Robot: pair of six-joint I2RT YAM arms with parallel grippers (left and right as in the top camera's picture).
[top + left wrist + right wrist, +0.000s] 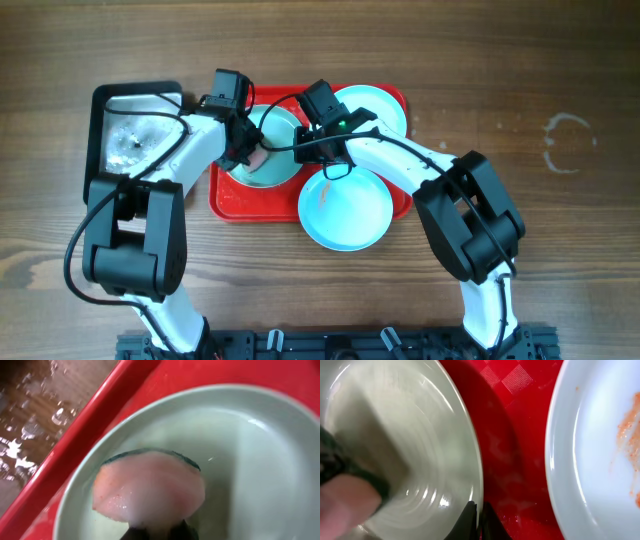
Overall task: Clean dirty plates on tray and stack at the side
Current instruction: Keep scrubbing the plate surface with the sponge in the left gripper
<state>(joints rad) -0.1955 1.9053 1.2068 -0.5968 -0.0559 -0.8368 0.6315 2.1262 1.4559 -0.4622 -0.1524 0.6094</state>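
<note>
Pink sponge (149,491) on plate (260,460) in tray (150,380)

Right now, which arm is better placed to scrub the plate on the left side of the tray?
Left. The left gripper holds the sponge down in that plate; the right gripper pinches the plate's rim, likely steadying it.

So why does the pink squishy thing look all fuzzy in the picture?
Left wrist view: the pink sponge sits very close to the lens, so it is out of focus. Right wrist view: the plate under it is smeared in streaks with bright glints; the dirty plate looks clearer. Overhead view: sharp and evenly lit.
</note>
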